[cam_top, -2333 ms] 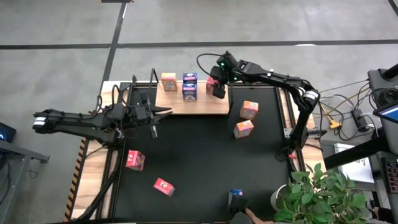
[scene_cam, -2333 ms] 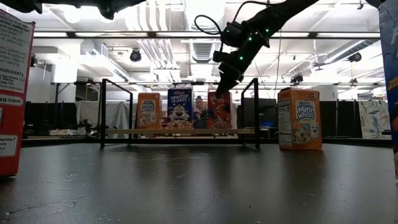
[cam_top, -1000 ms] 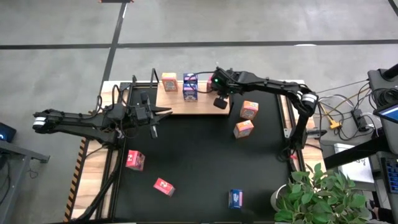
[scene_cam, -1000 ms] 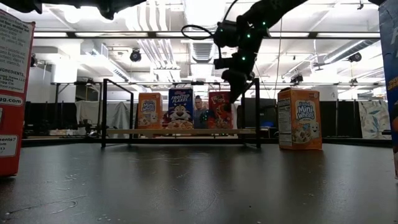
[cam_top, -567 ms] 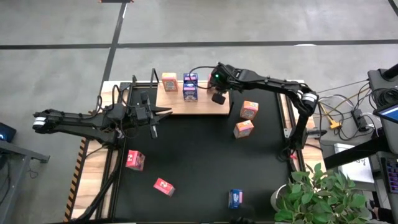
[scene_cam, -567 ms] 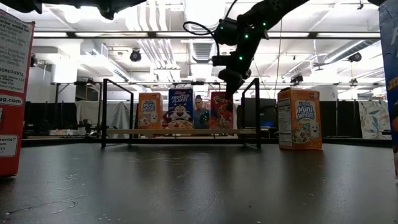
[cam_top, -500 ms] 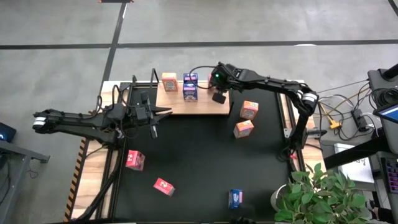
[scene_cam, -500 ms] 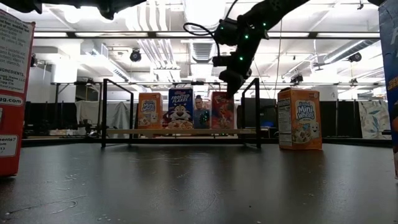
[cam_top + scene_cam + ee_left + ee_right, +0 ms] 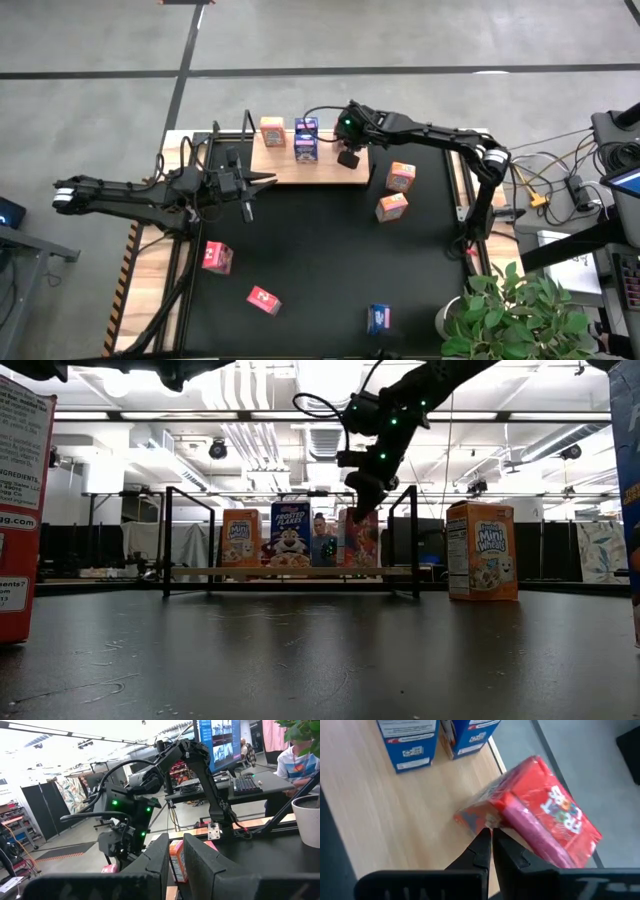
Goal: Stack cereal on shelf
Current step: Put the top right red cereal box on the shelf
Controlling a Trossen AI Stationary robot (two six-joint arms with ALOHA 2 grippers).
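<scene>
The shelf (image 9: 280,166) is a light-wood board with black posts at the table's far edge. On it stand an orange cereal box (image 9: 272,131) and two blue boxes (image 9: 306,126) (image 9: 305,150), one behind the other. At the board's right end a red box (image 9: 545,825) (image 9: 362,546) stands turned a little. My right gripper (image 9: 490,833) (image 9: 361,507) is shut, just above it. My left gripper (image 9: 268,181) (image 9: 176,840) waits over the table's left part, a narrow gap between its fingers and nothing in it. My right gripper touches the red box's upper end at a corner (image 9: 478,820) with the tips of its shut fingers. The fingers come slanting down from the table's right side. The box stands upright on the shelf board.
On the black mat stand two orange boxes (image 9: 401,177) (image 9: 391,207) at the right, two red boxes (image 9: 216,256) (image 9: 264,299) at the near left, and a blue box (image 9: 378,318) near the front edge. A potted plant (image 9: 510,310) stands at the near right corner.
My right gripper, shut throughout, has gone from beside the red box's right side toward the table's left and far edges, over the box's top, and has tipped further down. The red box still stands upright.
</scene>
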